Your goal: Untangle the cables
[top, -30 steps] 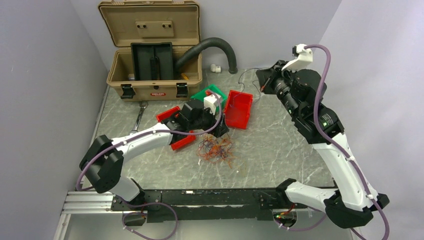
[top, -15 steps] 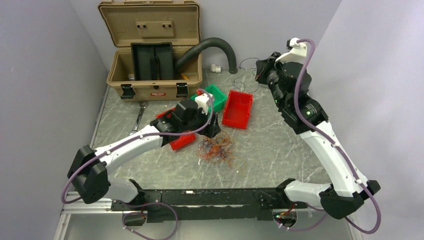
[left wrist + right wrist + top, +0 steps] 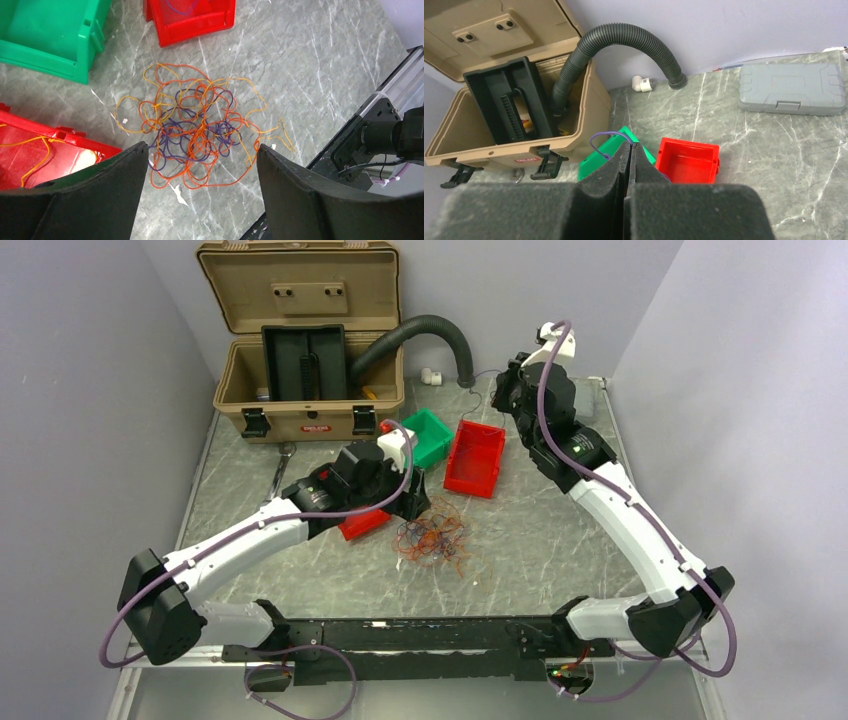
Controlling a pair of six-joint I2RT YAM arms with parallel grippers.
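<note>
The cables (image 3: 432, 538) lie as a loose tangle of orange, yellow and dark purple strands on the grey table, also in the left wrist view (image 3: 195, 125). My left gripper (image 3: 415, 502) hovers just behind and above the tangle, open and empty, its fingers (image 3: 100, 195) spread either side of the tangle (image 3: 201, 147). My right gripper (image 3: 505, 390) is raised at the back near the hose end. It is shut on a single purple cable (image 3: 599, 141) that loops out of its tips (image 3: 631, 146). One yellow strand (image 3: 35, 155) lies in a red bin.
A red bin (image 3: 475, 457), a green bin (image 3: 428, 435) and a second red bin (image 3: 362, 523) stand behind the tangle. An open tan toolbox (image 3: 305, 370) and black corrugated hose (image 3: 430, 332) are at the back. A grey case (image 3: 791, 89) is back right. A wrench (image 3: 278, 475) lies left.
My right arm has swung left and toward the back wall with its gripper shut. My left arm has drawn back a little, its gripper staying open by the tangle.
</note>
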